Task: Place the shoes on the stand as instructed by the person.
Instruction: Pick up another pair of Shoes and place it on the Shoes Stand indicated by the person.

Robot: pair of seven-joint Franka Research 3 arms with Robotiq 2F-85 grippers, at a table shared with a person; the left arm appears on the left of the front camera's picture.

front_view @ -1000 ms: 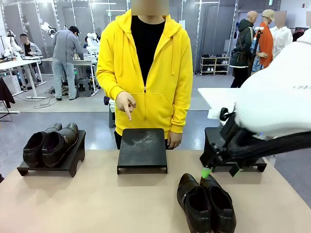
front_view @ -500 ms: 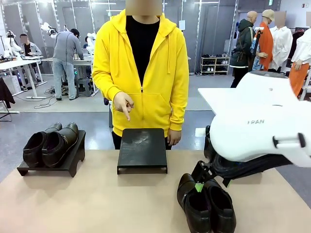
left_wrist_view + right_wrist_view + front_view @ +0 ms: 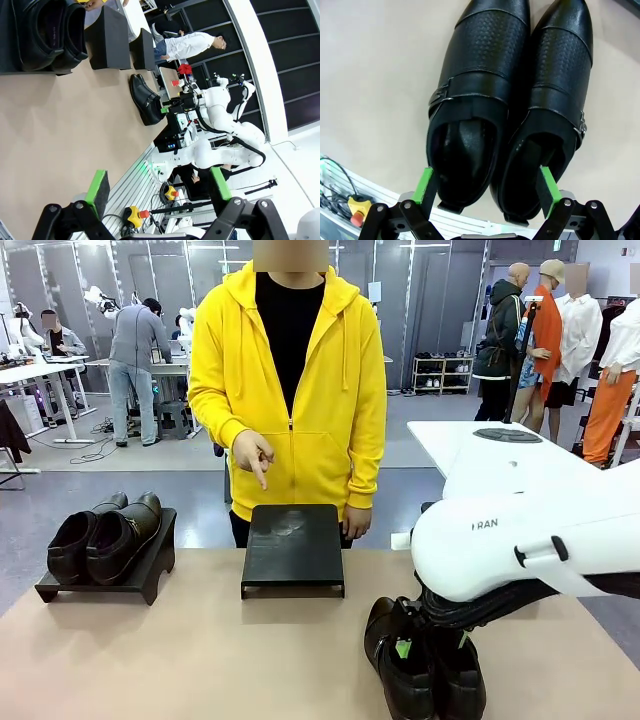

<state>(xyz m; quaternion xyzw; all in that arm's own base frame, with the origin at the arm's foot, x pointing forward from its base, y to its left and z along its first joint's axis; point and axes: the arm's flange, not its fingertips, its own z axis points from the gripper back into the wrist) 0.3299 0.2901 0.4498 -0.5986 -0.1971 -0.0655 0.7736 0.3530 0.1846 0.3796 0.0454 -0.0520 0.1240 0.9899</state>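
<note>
Right arm has come down since a second ago. The right gripper [image 3: 403, 648] now sits low over the glossy black pair [image 3: 440, 680], which lies side by side on the table [image 3: 200, 660] at its near right. In the right wrist view the jaws stand wide apart, a green pad at each shoe's heel end; not clamped. The left gripper [image 3: 158, 184] is spread wide, with nothing between its pads. The duller pair [image 3: 105, 533] rests on the left stand [image 3: 150, 568]. The person [image 3: 290, 390] points one hand [image 3: 252, 453] down at the middle stand [image 3: 293, 545].
</note>
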